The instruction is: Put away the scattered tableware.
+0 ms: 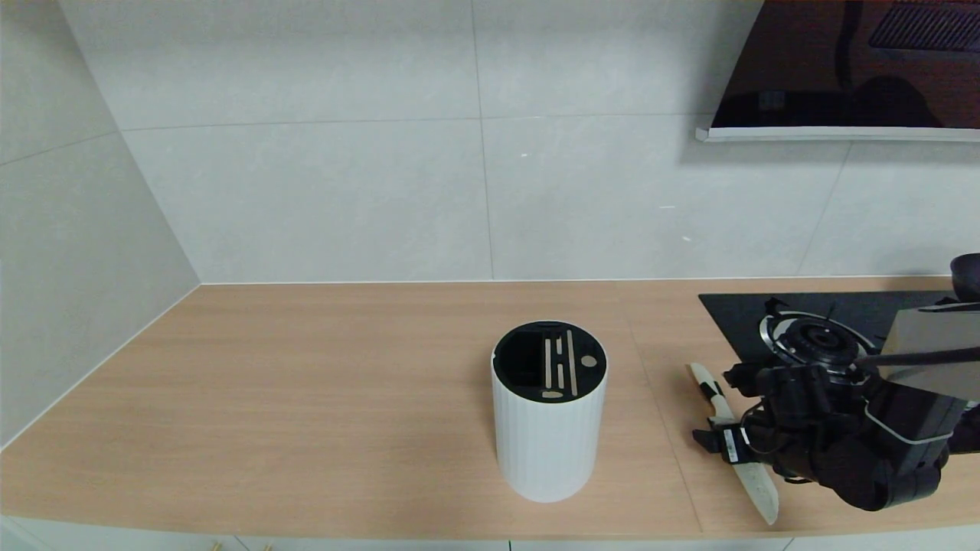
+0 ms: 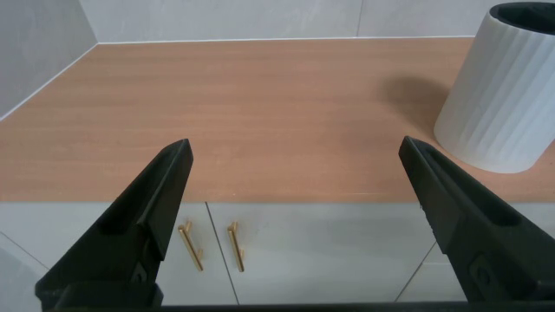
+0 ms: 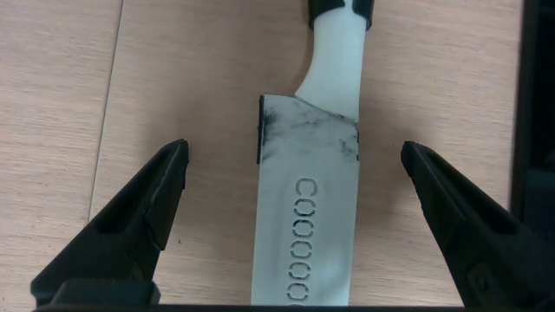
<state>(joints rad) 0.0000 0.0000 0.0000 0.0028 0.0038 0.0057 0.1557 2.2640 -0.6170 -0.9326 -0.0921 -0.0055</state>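
While flat, knife (image 3: 309,225) under right hand (image 3: 293,152)

We see a pale wood-grain countertop (image 1: 306,398), smooth and matt, with a fine straight grain. The white cylindrical holder (image 1: 547,444) looks like matt plastic, ribbed down its wall, with a matt black slotted top. The white knife (image 3: 316,217) is smooth, with smudgy black marbling near its handle; whether it is ceramic or plastic we cannot tell. At far right, the black hob (image 1: 731,310) is glossy glass and its round burner (image 1: 815,337) is metal with a bright ring. The grey wall tiles (image 1: 344,191) are matt, and the dark range hood (image 1: 842,69) is mirror-glossy. The left gripper (image 2: 293,149) and right gripper (image 3: 293,149) have matt black plastic fingers.
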